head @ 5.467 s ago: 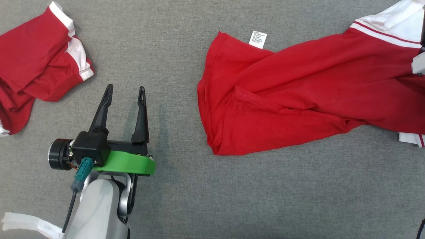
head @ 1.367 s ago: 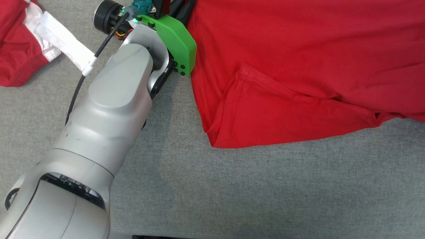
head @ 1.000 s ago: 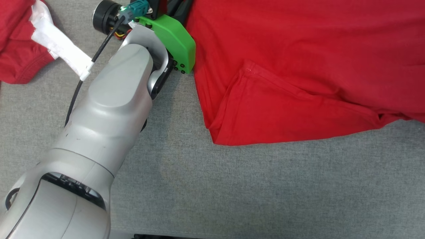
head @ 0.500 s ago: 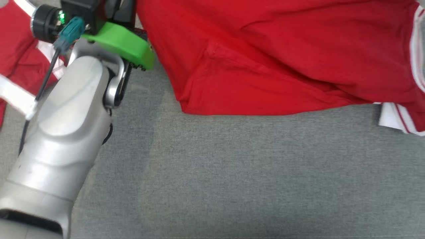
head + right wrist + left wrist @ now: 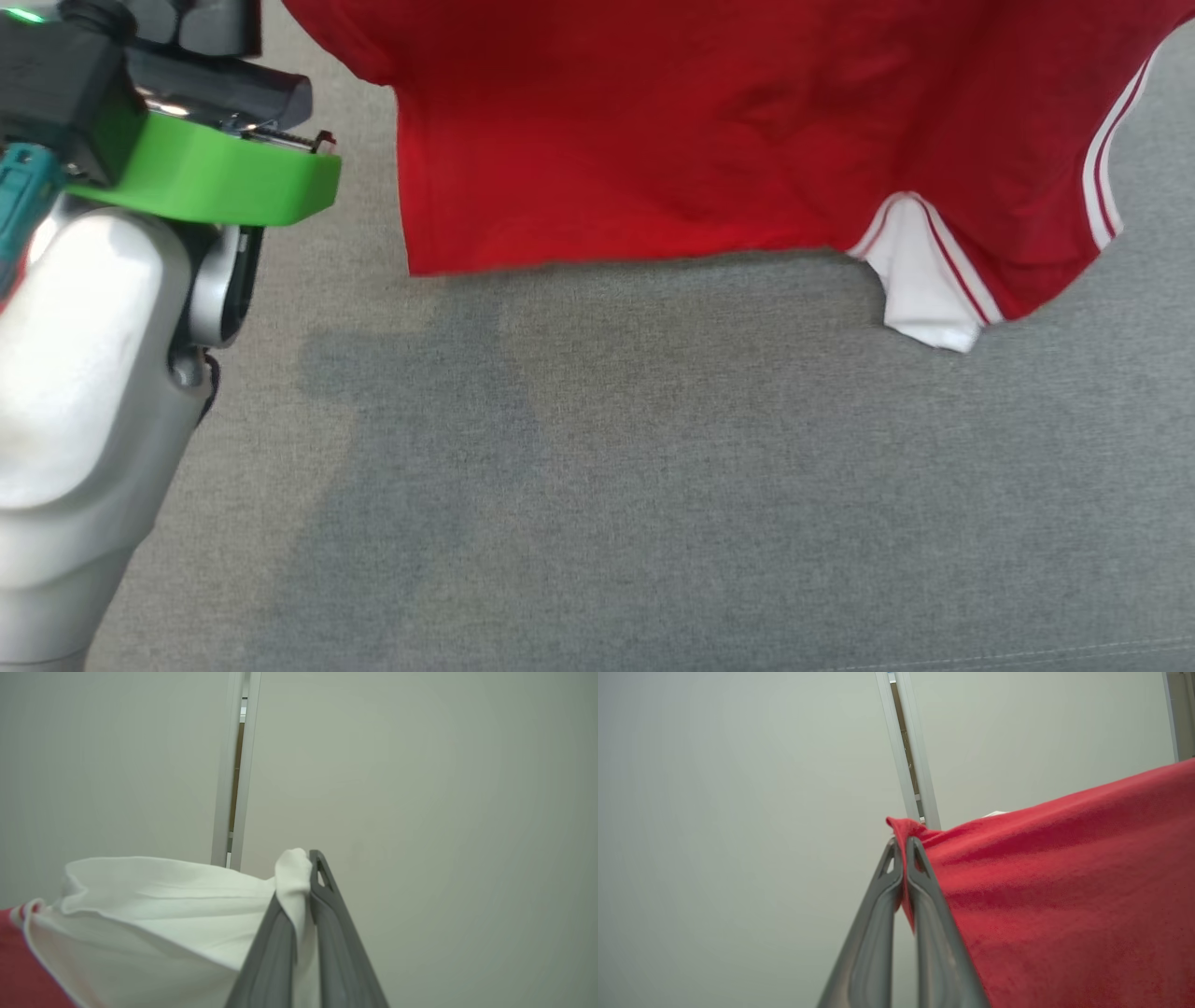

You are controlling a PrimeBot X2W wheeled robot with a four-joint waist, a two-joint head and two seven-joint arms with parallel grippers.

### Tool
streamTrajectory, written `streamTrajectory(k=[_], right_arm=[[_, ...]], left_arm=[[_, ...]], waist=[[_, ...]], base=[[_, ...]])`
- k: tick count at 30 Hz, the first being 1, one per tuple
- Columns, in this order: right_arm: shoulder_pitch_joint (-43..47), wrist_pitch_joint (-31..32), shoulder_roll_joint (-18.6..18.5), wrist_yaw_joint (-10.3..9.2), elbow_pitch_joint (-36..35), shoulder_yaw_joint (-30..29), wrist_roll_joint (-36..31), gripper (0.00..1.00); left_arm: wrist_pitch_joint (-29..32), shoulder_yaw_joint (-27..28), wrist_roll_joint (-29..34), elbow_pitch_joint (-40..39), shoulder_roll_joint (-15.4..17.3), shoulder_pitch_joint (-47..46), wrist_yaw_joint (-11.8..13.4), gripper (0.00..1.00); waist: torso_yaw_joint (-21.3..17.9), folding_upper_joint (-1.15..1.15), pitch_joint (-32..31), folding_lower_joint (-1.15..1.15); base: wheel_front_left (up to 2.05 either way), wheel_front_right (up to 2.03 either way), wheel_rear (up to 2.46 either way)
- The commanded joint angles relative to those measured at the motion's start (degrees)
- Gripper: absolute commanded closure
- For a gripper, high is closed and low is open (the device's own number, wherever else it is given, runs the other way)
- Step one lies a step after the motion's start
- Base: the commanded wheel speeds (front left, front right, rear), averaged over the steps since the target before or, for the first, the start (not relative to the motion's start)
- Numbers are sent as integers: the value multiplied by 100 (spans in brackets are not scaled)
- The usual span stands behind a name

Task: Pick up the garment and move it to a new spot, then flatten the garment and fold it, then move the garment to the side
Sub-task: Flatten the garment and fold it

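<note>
At far left of the head view you see your left arm [image 5: 84, 373], pale with a green bracket, beside the garment [image 5: 653, 140]. The garment is red and hangs across the top of that view. Its lower hem is straight and appears clear of the grey surface [image 5: 653, 523], which carries its shadow. Toward the right, a white sleeve [image 5: 920, 289] edged with red stripes dangles lowest.

In the left wrist view, the left gripper [image 5: 903, 854] has its fingers pressed together on a red corner of the garment. The cloth runs away to that view's right. In the right wrist view, the right gripper [image 5: 303, 868] pinches a white fold, with cloth trailing to that view's left.

So the garment's long axis spans between your two grippers, one end in each, and neither arm is nearer. Judging from this, the coming move is to lift both ends together, higher above the surface beneath.
</note>
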Motion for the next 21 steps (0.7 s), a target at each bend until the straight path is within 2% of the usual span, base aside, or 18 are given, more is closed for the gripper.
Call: streamTrajectory(k=[1, 7, 12, 16, 21], right_arm=[[81, 104, -25, -12, -177, -137, -15, 100], [4, 794, -58, -12, -1123, -794, -224, 100], [-140, 1267, -38, -12, -1491, -1059, -309, 100], [-320, 1461, 20, -12, -1395, -1025, -319, 100], [-843, 1453, 100, -12, -751, -641, -229, 100]], left_arm=[[67, 60, 42, -164, 130, 95, 91, 100], [547, 223, 248, -1234, 525, -3, 363, 100], [945, 340, 311, -1838, 752, -10, 567, 100], [1102, 397, 133, -1799, 752, -129, 499, 100], [1075, 370, -280, -965, 483, -469, 168, 100]], waist=[[-124, 0, -360, 0], [-190, 0, -674, 0], [-238, 0, -718, 0], [-254, 0, -610, 0], [-231, 0, -316, 0]], base=[[0, 0, 0], [0, 0, 0], [0, 0, 0], [0, 0, 0], [0, 0, 0]])
